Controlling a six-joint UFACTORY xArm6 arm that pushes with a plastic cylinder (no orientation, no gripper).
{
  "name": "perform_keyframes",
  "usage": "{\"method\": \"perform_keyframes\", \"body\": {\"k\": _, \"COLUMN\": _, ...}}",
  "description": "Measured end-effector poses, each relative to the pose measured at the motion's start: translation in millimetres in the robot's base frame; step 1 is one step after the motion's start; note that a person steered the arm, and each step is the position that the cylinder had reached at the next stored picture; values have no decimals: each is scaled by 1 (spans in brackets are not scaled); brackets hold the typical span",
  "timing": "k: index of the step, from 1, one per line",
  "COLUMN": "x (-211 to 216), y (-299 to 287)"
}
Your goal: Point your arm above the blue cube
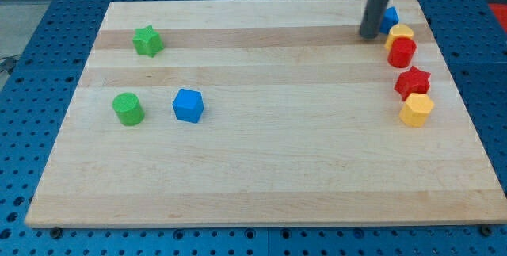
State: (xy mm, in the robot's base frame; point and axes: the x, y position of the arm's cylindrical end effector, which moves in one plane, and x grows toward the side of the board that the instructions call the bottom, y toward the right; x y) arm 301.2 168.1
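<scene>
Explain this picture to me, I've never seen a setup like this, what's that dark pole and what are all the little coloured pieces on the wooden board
There is only one picture, from a single camera looking down at an angle on a wooden board that lies on a blue perforated table.

The dark pole is the end of a robot arm. It has no hand and holds nothing; it only slides its lower end, my tip, over the board to push blocks.

On the view's left lie a green star, a green cylinder and the blue cube.

On the view's right sits a cluster: a blue block partly hidden behind the rod, a yellow block, a red cylinder, a red star and a yellow hexagonal block.

My tip rests at the view's top right, just left of that blue block, far from the blue cube.
</scene>
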Motion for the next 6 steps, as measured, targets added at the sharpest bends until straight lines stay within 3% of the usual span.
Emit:
{"method": "perform_keyframes", "body": {"k": 4, "x": 77, "y": -175}}
{"method": "perform_keyframes", "body": {"k": 6, "x": 79, "y": -248}}
